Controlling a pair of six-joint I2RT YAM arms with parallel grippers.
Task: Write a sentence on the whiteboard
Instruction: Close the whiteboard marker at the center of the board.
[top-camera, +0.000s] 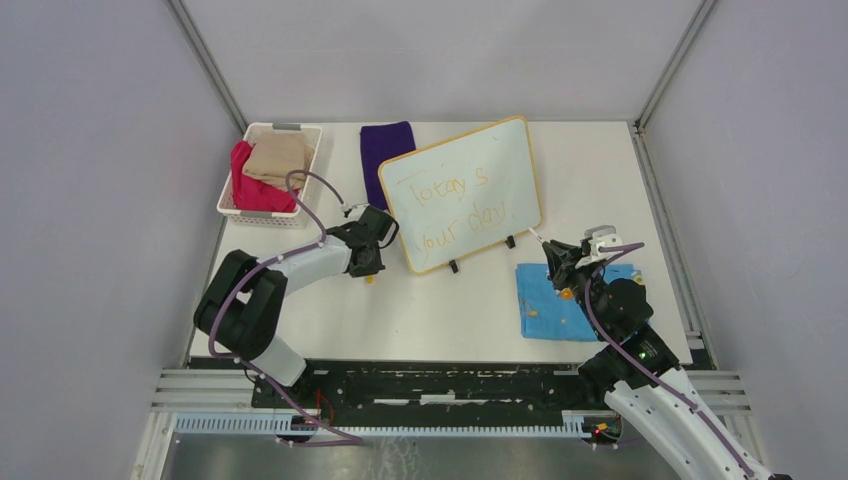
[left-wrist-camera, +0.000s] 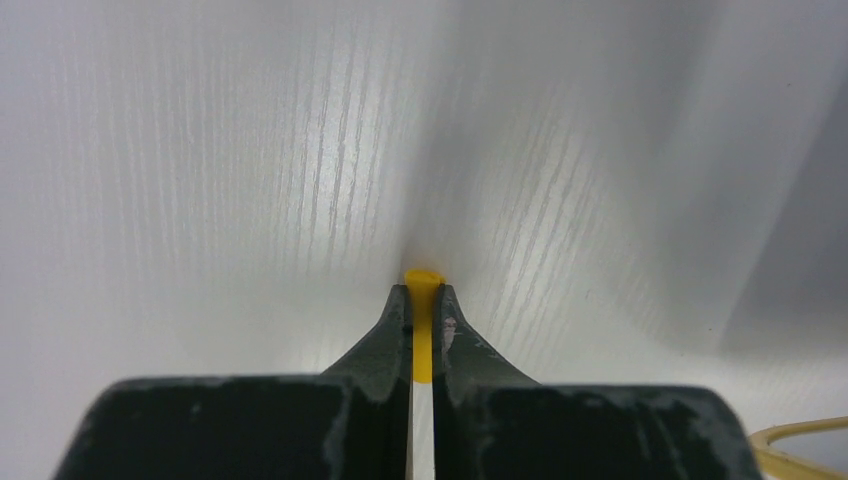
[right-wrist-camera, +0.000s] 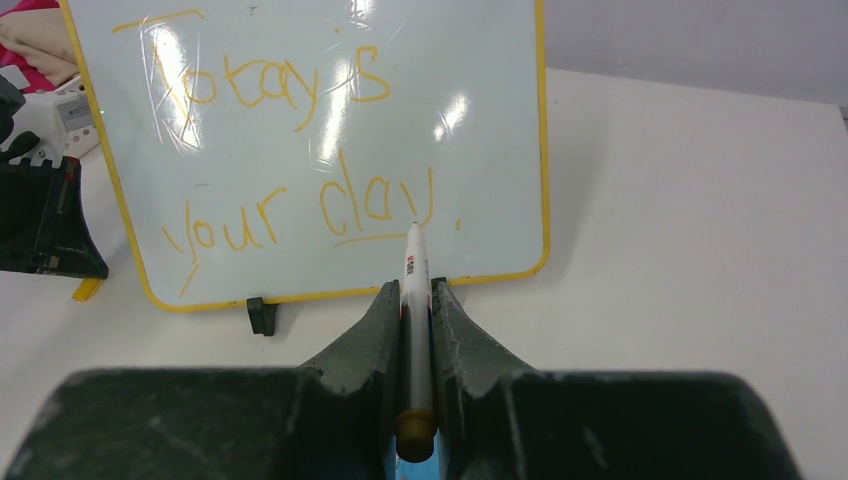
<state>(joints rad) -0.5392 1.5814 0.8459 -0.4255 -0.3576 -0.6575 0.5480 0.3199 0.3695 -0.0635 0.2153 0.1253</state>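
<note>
The whiteboard (top-camera: 462, 195) stands tilted on black clip feet at the table's middle back, framed in yellow-orange. The sentence (right-wrist-camera: 290, 150) reads "Today's your day" in faint yellow-orange, in two lines. My right gripper (right-wrist-camera: 416, 292) is shut on a white marker (right-wrist-camera: 414, 260). The marker's tip points at the board's lower edge, just under "day", a little short of the board. Left of the board, my left gripper (left-wrist-camera: 424, 296) points down at the table, shut on a small yellow cap (left-wrist-camera: 424, 277). In the top view the left gripper (top-camera: 366, 262) sits beside the board's lower left corner.
A blue printed cloth (top-camera: 545, 310) lies under the right arm, near the front right. A white basket (top-camera: 262, 215) with pink and beige cloths stands at the back left. A purple cloth (top-camera: 385, 150) lies behind the board.
</note>
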